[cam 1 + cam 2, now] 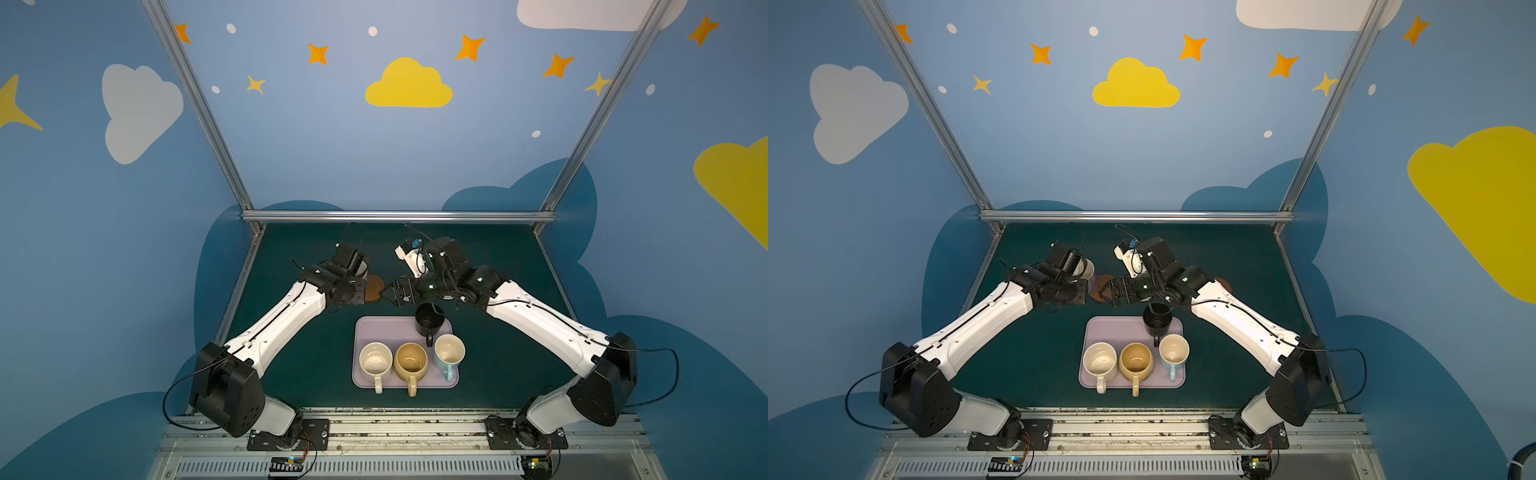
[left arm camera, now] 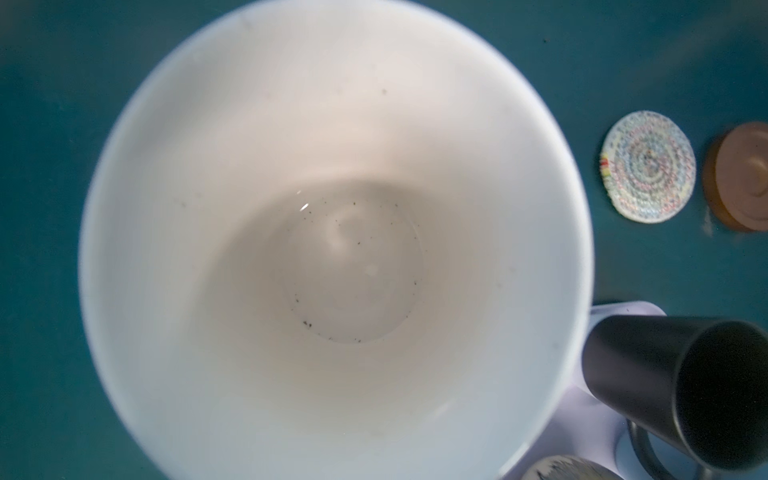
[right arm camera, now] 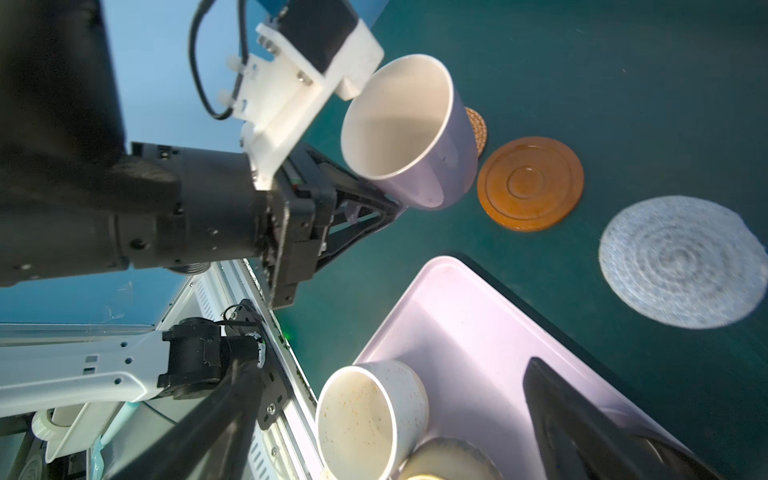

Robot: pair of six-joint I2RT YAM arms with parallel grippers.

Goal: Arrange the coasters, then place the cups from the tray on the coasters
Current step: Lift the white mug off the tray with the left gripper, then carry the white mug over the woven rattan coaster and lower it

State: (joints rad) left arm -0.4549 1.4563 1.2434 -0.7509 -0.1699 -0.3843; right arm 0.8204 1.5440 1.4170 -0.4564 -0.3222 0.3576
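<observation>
My left gripper (image 3: 386, 208) is shut on the handle of the lavender cup (image 3: 409, 129), which hangs at the back left beside a brown wooden coaster (image 3: 530, 183) and hides part of a tan rattan coaster (image 3: 478, 126). That cup's cream inside (image 2: 332, 249) fills the left wrist view. My right gripper (image 1: 392, 293) stands open and empty just behind the tray (image 1: 370, 328). On the tray stand the black (image 1: 429, 320), cream speckled (image 1: 375, 359), mustard (image 1: 411, 361) and light blue (image 1: 449, 353) cups. A grey woven coaster (image 3: 681, 262) lies on the mat.
A beige woven coaster (image 2: 648, 166) and a second brown wooden coaster (image 2: 744, 174) lie further right, mostly under my right arm in both top views. An aluminium rail (image 1: 395, 216) bounds the mat at the back. The arm bases (image 1: 286, 432) stand at the front edge.
</observation>
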